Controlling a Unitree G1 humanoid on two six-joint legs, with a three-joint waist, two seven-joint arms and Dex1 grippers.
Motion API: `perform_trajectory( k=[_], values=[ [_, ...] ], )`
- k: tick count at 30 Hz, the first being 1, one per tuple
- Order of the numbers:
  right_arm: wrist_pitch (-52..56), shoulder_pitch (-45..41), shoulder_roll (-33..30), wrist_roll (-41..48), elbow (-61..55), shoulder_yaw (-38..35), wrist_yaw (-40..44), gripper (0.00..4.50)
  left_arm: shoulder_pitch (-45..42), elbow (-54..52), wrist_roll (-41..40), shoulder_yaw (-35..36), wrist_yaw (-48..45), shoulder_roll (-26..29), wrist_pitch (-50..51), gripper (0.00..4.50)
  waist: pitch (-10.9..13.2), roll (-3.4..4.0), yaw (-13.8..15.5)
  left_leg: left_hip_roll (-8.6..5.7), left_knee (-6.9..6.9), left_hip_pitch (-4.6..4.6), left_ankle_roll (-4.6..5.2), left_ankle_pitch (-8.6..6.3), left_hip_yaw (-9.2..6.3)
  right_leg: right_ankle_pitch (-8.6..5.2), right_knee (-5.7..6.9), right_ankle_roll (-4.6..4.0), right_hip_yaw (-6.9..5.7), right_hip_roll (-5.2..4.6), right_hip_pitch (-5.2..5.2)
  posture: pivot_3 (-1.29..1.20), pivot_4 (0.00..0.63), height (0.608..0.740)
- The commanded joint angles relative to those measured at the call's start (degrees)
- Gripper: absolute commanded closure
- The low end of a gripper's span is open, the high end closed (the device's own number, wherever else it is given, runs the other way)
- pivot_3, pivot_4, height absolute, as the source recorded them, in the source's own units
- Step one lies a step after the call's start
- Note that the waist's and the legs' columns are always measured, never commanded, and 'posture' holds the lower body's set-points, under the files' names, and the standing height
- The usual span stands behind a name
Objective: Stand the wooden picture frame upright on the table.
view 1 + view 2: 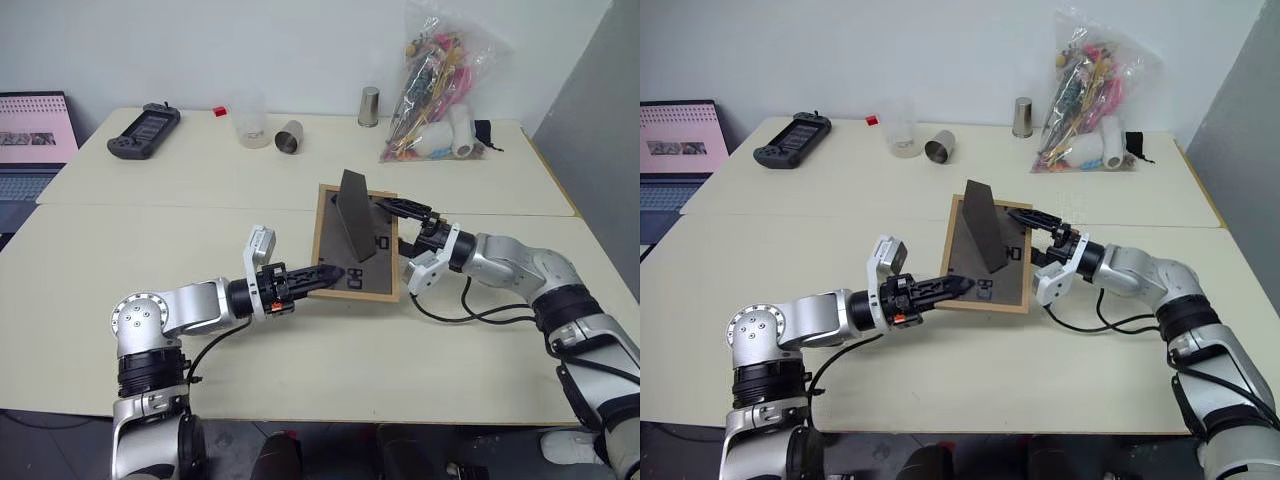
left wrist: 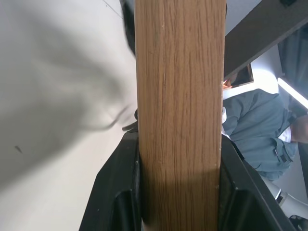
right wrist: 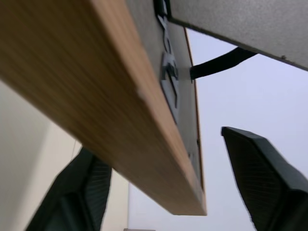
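Frame: you have the wooden picture frame [image 1: 356,243] held over the table [image 1: 300,350], back panel up, so the dark grey back and its easel stand [image 1: 354,213] face you; the stand is swung out and sticks up like a fin.

Left grip: your left gripper [image 1: 322,275] reaches in from the frame's near left corner. Its jaws are pinching the wooden edge; the left wrist view shows the wood strip [image 2: 180,115] sandwiched tight between both black fingers [image 2: 115,192]. I judge this to be the grip that carries the frame.

Right grip: your right gripper [image 1: 405,222] sits at the frame's right edge. Its jaws are spread, one finger either side of the wooden rim [image 3: 110,110] without pressing it, probably so you can take a second hold and steady the turn.

Next: with the stand already out, you likely need to tip the frame so its lower edge and the stand's foot meet the table together.

Risk: a one-edge pinch could let the frame twist.

Clutter: a cup [image 1: 289,138] and a bag [image 1: 440,90] lie well apart at the far side.
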Motion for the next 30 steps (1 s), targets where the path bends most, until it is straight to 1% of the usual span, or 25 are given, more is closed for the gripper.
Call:
perform_trajectory(
  k=[1, 3, 4, 6, 7, 9, 10, 11, 13, 16, 18, 20, 22, 24, 25, 27, 30],
  values=[
    [-0.4, -2.2, -1.2, -2.0, -0.1, 0.3, -5.2, 2.02, 1.1, -2.9, -8.1, -3.3, 2.2, 2.7, -4.8, 3.20, 0.0, 0.00, 0.0, -0.02, 0.00, 0.00, 0.00, 0.00, 0.00, 0.00, 0.01, 0.00, 0.01, 0.00, 0.00, 0.00, 0.150, 0.740],
    [-0.9, -2.4, -1.8, -2.9, -0.3, 0.5, -6.9, 2.38, 1.6, -3.1, -10.3, -5.1, 3.2, 3.8, -6.7, 3.20, 0.0, 0.00, 0.0, -0.02, 0.01, 0.01, 0.00, 0.00, 0.00, 0.00, 0.02, 0.00, 0.02, 0.00, 0.00, 0.00, 0.150, 0.740],
    [-1.2, -2.4, -2.0, -3.1, -0.5, 0.6, -7.7, 2.73, 1.9, -3.2, -11.3, -6.0, 3.6, 4.4, -7.6, 3.20, 0.0, 0.00, 0.0, -0.02, 0.01, 0.01, 0.00, 0.00, 0.00, 0.00, 0.05, 0.00, 0.01, 0.00, 0.00, 0.00, 0.150, 0.740],
    [-1.2, -2.2, -2.5, -3.7, -1.2, 0.4, -9.8, 2.98, 2.2, -2.8, -12.3, -6.8, 3.6, 4.9, -9.0, 3.20, 0.0, 0.00, 0.0, -0.04, 0.02, 0.02, 0.00, 0.00, 0.00, 0.00, 0.06, 0.00, 0.02, 0.00, 0.00, 0.00, 0.150, 0.740],
    [-1.3, -2.1, -2.8, -4.0, -1.5, 0.5, -10.4, 3.00, 2.3, -2.7, -12.4, -7.2, 3.3, 5.4, -9.4, 3.20, 0.0, -0.01, 0.0, -0.04, 0.02, 0.02, 0.00, 0.00, -0.01, 0.00, 0.06, 0.00, 0.01, -0.01, 0.00, 0.00, 0.150, 0.740],
    [-1.6, -2.0, -3.0, -4.1, -2.1, 0.7, -11.1, 3.03, 2.1, -2.2, -12.4, -7.5, 2.6, 5.9, -9.9, 2.50, 0.0, 0.00, 0.0, -0.05, 0.03, 0.02, 0.01, 0.00, 0.00, 0.00, 0.07, 0.00, 0.02, 0.00, 0.00, 0.00, 0.150, 0.740],
    [-1.7, -1.9, -3.1, -4.2, -2.2, 0.7, -11.3, 3.05, 2.0, -1.9, -12.4, -7.6, 2.3, 6.2, -10.1, 2.42, 0.0, 0.00, 0.0, -0.04, 0.03, 0.03, 0.01, 0.00, -0.01, 0.00, 0.07, 0.00, 0.02, 0.00, 0.00, 0.00, 0.150, 0.740],
    [-1.8, -1.9, -3.2, -4.1, -2.2, 0.8, -11.4, 3.15, 1.8, -1.5, -12.4, -7.6, 2.1, 6.3, -10.2, 2.21, 0.0, 0.00, -0.1, -0.04, 0.02, 0.04, 0.01, 0.00, -0.01, 0.00, 0.08, -0.01, 0.02, 0.01, 0.00, 0.00, 0.150, 0.740],
    [-2.1, -1.9, -3.4, -3.8, -2.1, 0.7, -11.5, 3.19, 1.3, -0.2, -12.4, -6.6, 1.5, 6.9, -10.4, 1.80, 0.0, -0.01, -0.1, -0.05, 0.03, 0.05, 0.01, 0.00, 0.00, 0.00, 0.11, -0.01, 0.03, 0.01, -0.01, 0.00, 0.150, 0.740],
    [-2.7, -1.3, -4.3, -1.8, -1.1, 0.1, -10.2, 3.19, 1.0, 1.6, -12.4, -4.4, -0.3, 11.2, -9.4, 1.18, 0.0, -0.01, -0.1, -0.05, 0.03, 0.04, 0.02, 0.00, 0.00, 0.00, 0.12, -0.01, 0.03, 0.01, -0.01, 0.00, 0.150, 0.740],
    [-3.4, -0.6, -4.8, 1.0, 0.2, -0.3, -8.0, 3.19, 0.7, 2.2, -12.3, -4.1, -0.4, 15.3, -10.0, 0.78, 0.0, -0.01, -0.2, -0.05, 0.03, 0.06, 0.02, -0.01, -0.02, -0.01, 0.14, -0.01, 0.02, 0.02, -0.02, 0.00, 0.150, 0.740],
    [-4.3, 0.3, -4.4, 8.0, 2.5, -0.4, -2.3, 3.19, -0.5, 1.7, -7.9, -3.0, -2.9, 19.1, -10.8, 0.35, 0.0, -0.01, -0.2, -0.05, 0.02, 0.05, 0.05, -0.02, -0.04, -0.01, 0.13, -0.02, 0.01, 0.02, -0.01, 0.00, 0.150, 0.740],
    [-3.2, 1.3, -3.6, 14.7, 3.8, -0.6, 3.4, 3.19, -1.1, -1.6, 1.0, -3.0, -7.9, 22.1, -12.5, 0.00, 0.0, -0.01, -0.2, -0.06, 0.03, 0.04, 0.14, -0.07, -0.04, -0.01, 0.13, -0.02, 0.01, 0.01, 0.00, 0.00, 0.150, 0.740],
    [2.8, 2.7, -0.5, 27.8, 4.0, -1.8, 14.7, 3.19, -0.1, -9.1, 16.6, -6.9, -15.7, 27.4, -19.5, 0.00, 0.0, -0.09, -0.2, -0.06, 0.02, 0.05, 0.17, -0.09, -0.03, -0.01, 0.11, -0.02, 0.01, 0.00, 0.01, 0.00, 0.150, 0.740],
    [5.3, 3.1, 0.7, 33.0, 3.6, -2.4, 19.1, 3.19, 0.4, -11.8, 22.1, -8.3, -19.0, 28.9, -22.5, 0.00, 0.0, -0.09, -0.3, -0.03, 0.00, 0.05, 0.12, -0.06, -0.05, -0.01, 0.07, -0.02, -0.03, 0.04, 0.03, 0.00, 0.150, 0.740],
    [13.2, 3.4, 3.7, 43.6, 1.8, -3.5, 30.9, 3.19, 0.5, -15.0, 29.8, -10.3, -22.6, 29.6, -27.6, 0.00, 0.0, -0.06, -0.4, 0.02, -0.03, 0.06, 0.01, 0.00, -0.04, -0.01, 0.02, -0.03, -0.03, 0.06, 0.06, 0.00, 0.150, 0.740],
    [33.5, 3.0, 8.9, 59.3, -3.1, -7.6, 45.7, 3.19, 0.2, -18.2, 41.6, -13.0, -25.0, 29.2, -36.2, 0.00, 0.0, -0.06, -0.3, 0.03, -0.02, 0.06, 0.00, 0.01, -0.01, -0.01, 0.05, -0.03, -0.04, 0.03, 0.08, 0.00, 0.150, 0.740]
  ],
)
